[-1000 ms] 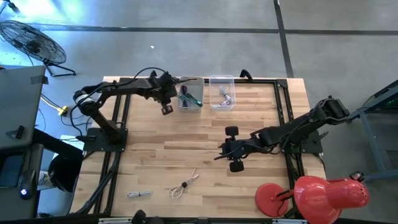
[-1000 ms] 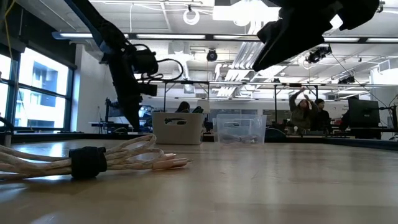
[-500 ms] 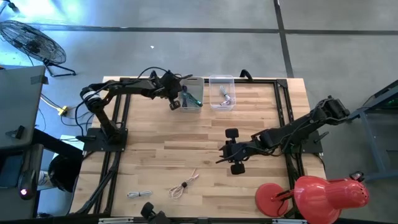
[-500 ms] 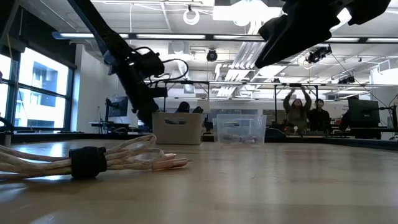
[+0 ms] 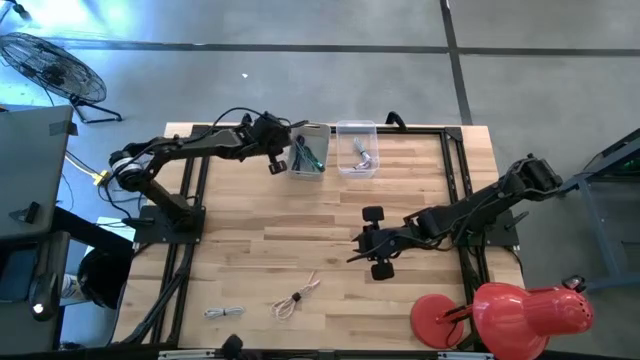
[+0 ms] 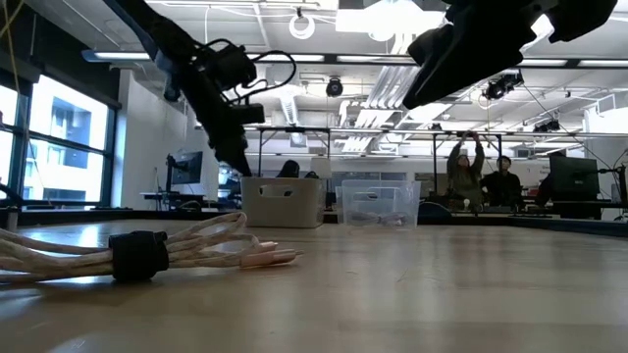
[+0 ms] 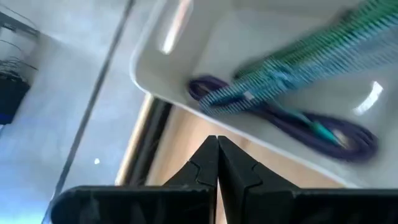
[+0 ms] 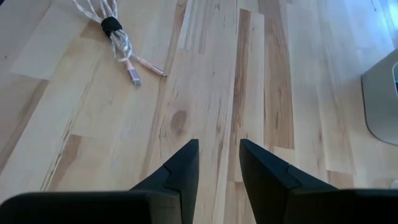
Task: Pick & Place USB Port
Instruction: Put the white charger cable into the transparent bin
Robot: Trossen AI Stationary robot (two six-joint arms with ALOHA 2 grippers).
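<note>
My left gripper (image 5: 277, 163) is shut and empty, in the air just left of a white bin (image 5: 322, 140) at the table's far edge. The bin (image 7: 205, 37) holds a green braided cable (image 7: 311, 56) and a purple cable (image 7: 323, 130). A clear bin (image 5: 357, 128) to its right holds a silvery cable (image 5: 363, 155). My right gripper (image 5: 352, 245) is open and empty above the bare wood at mid-table (image 8: 214, 162). A coiled beige USB cable (image 5: 295, 297) with a dark tie lies near the front edge (image 8: 115, 34). A grey cable (image 5: 223, 312) lies left of it.
A red lamp-like object (image 5: 510, 310) stands at the front right corner. Black frame rails (image 5: 190, 200) run along the table's left and right sides. In the low view, people stand in the room far behind the table (image 6: 481, 172). Bare wood lies between the bins and the front cables.
My left gripper has gone from lower over the table up and toward the far edge, ending beside the white bin's left wall. My right gripper has kept still.
</note>
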